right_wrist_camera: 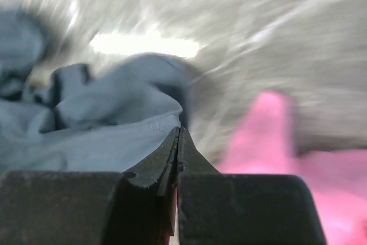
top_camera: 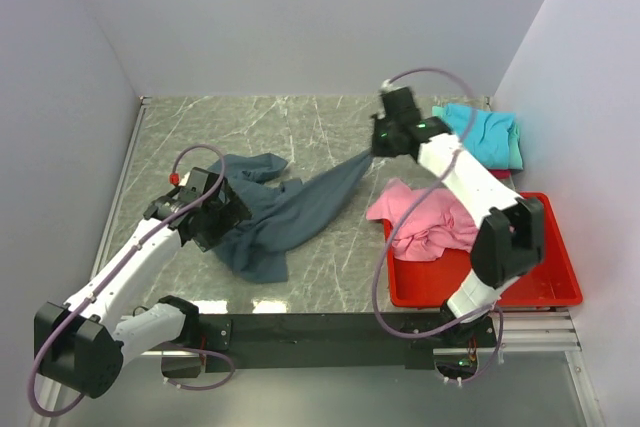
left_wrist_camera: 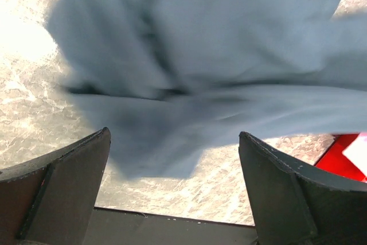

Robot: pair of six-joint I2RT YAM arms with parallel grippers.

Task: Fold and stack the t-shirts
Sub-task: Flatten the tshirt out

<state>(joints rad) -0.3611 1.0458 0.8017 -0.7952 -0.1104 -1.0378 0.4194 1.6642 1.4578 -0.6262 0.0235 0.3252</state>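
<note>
right end effector point(right_wrist_camera: 179, 131) pinching slate t-shirt point(right_wrist_camera: 103, 139) edge, cloth stretched left

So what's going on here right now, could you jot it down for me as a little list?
Surface: grey marbled table
Being handled: dark blue-grey t-shirt, crumpled, one corner stretched out toward the right
Right end effector: shut on that corner
Left end effector: open, above the shirt's bunched part, holding nothing
Waiting: pink t-shirt, unfolded, draped over the left edge of the red bin
Already folded: turquoise t-shirt, far right corner of the table
</note>
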